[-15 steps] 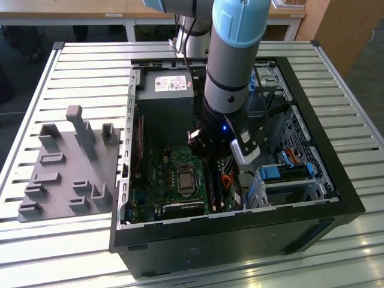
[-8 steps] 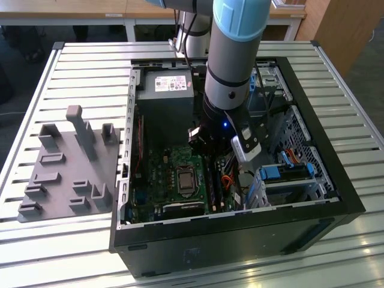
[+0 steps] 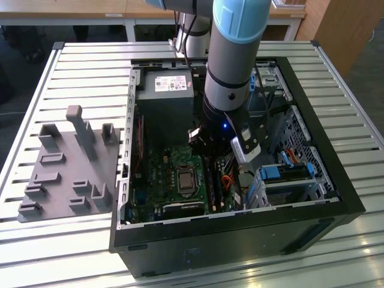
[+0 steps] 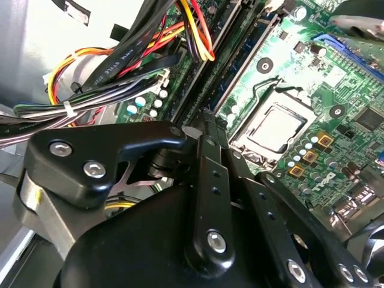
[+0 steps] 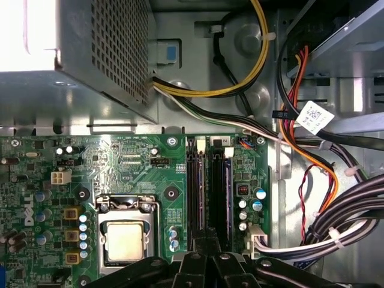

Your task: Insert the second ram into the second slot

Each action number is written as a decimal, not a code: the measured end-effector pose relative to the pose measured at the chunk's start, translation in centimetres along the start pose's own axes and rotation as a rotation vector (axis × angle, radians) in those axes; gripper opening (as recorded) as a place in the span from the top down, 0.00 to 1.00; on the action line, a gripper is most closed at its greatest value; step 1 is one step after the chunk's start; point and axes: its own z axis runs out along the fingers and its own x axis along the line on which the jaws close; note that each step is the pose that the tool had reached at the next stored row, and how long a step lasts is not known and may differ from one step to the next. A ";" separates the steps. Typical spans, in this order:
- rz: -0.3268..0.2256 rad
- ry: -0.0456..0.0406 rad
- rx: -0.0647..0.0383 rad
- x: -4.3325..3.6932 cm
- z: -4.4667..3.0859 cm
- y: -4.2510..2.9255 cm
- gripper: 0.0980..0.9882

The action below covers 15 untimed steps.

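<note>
The jaws are drawn together low over the motherboard (image 5: pixel 150 180), holding nothing visible; the second ram (image 5: pixel 227 192) sits in its slot beside the empty one (image 5: pixel 193 192).

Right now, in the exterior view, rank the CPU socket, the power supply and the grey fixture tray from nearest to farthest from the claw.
1. CPU socket: on the motherboard, just to the exterior view's left of the claw.
2. Power supply: at the far end of the case, beyond the socket.
3. Grey fixture tray: outside the case, at the exterior view's left.
</note>
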 end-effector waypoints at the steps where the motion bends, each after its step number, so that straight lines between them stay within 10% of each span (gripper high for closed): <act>1: 0.000 0.0000 0.000 0.00 0.06 0.00 0.99; 15: 0.000 0.0000 0.000 -0.01 0.75 -0.01 0.99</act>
